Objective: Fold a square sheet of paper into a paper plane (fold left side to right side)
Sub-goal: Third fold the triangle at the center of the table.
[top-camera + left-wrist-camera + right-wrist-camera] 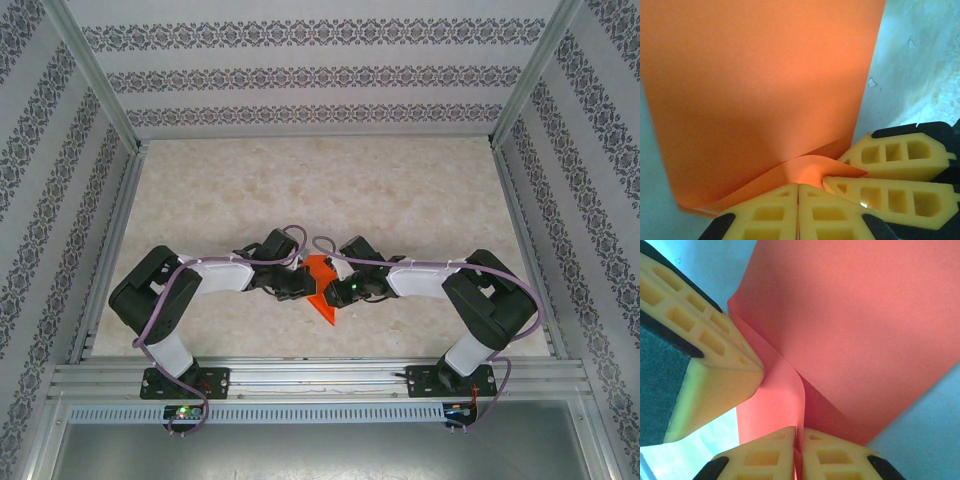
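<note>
- My left gripper, at the bottom centre of its wrist view, has its yellow fingers pressed together on the near edge of the square sheet of paper. One orange layer curls over another there.
- My right gripper, at the bottom centre of its own view, is slightly open around the paper, beside a soft, rounded bend.
- In the top view the paper is a small orange shape at the lower centre of the frame, above the pale table. It sits between both grippers, with a point toward the bottom edge.
- I judge the task to be mid-fold: the layers overlap, but the bend is not flattened into a crease.
- The paper does not yet read as a finished plane, so sharpening this crease and the later folds look left to do.
</note>
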{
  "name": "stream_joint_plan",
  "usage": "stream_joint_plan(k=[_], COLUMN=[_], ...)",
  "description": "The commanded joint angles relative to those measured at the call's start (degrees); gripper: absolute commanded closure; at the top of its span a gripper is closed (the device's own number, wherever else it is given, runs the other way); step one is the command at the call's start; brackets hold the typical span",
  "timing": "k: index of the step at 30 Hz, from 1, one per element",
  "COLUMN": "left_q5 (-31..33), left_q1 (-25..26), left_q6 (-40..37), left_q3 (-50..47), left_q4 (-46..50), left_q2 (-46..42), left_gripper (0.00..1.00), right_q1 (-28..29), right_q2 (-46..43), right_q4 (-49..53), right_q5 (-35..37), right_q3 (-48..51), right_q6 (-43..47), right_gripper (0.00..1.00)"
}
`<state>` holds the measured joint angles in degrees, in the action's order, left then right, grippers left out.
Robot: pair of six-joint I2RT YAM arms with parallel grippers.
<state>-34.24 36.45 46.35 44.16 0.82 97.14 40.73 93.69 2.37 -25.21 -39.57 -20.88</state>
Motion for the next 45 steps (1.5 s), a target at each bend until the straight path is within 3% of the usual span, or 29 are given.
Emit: stream_joint_plan(k=[1, 21, 38, 40, 45], left_q5=[1.0, 2.9, 2.9, 2.9, 2.9], left_q1=[0.6, 0.5, 0.5, 0.4, 0.5], left_q6=[-1.6, -2.0, -1.0, -1.1, -1.3], left_q3=[-0.1, -1.9, -3.2, -3.1, -2.9], left_q4=[1.8, 2.9, 0.2, 0.4, 0.5], left_q2=[0.9, 0.5, 2.3, 2.3, 2.2], left_gripper=[0.92, 0.92, 0.95, 0.95, 0.95], right_q1=[0.2, 0.2, -5.7, -5.8, -5.0], right_q2=[2.6, 3.7, -8.7, -10.7, -14.0], right_q4=[4.2, 4.1, 5.5, 5.5, 0.8], right_q5=[1.8, 1.8, -3.5, -5.5, -13.1], right_q3=[0.9, 0.7, 0.4, 1.9, 7.1], right_q6=[0.5, 0.4, -3.5, -4.7, -11.6], right_gripper=[0.87, 0.84, 0.58, 0.59, 0.82])
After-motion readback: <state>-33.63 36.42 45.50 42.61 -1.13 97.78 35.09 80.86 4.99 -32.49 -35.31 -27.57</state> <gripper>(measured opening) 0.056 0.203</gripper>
